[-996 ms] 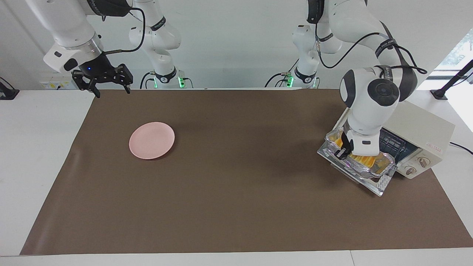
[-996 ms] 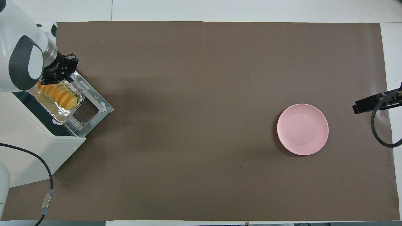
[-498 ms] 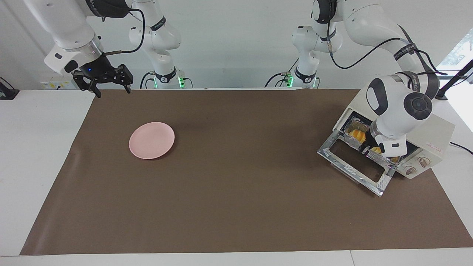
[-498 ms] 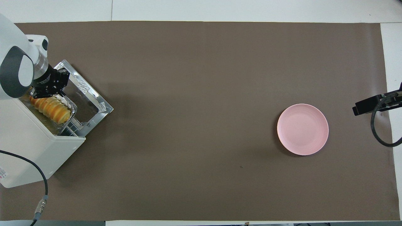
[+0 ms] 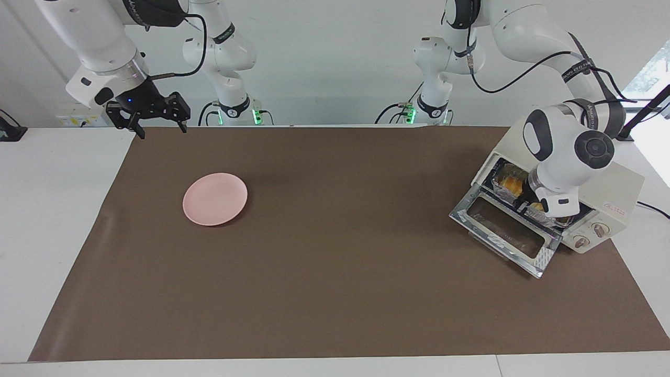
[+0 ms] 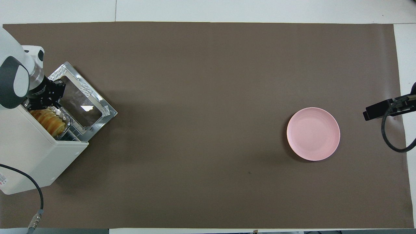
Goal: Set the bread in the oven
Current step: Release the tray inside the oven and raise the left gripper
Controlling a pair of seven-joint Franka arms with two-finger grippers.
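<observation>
We see the bread [image 6: 52,122] in its foil tray [image 6: 66,121] inside the oven [image 5: 610,191], our left claw [image 6: 40,103] clenched on the tray's rim; our right claw [image 5: 155,125] waits, released, over the tabletop's [image 5: 335,272] edge.

We find the golden ridged bread [image 6: 52,122] lying inside the cream-white oven [image 6: 29,156], door dropped open, at the left arm's end of the table.

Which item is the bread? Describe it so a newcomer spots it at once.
Find the cream-white oven at the left arm's end of the table, its glass door dropped open. Inside sits a crinkled foil tray; the bread is the ridged golden-orange loaf lying in it.
</observation>
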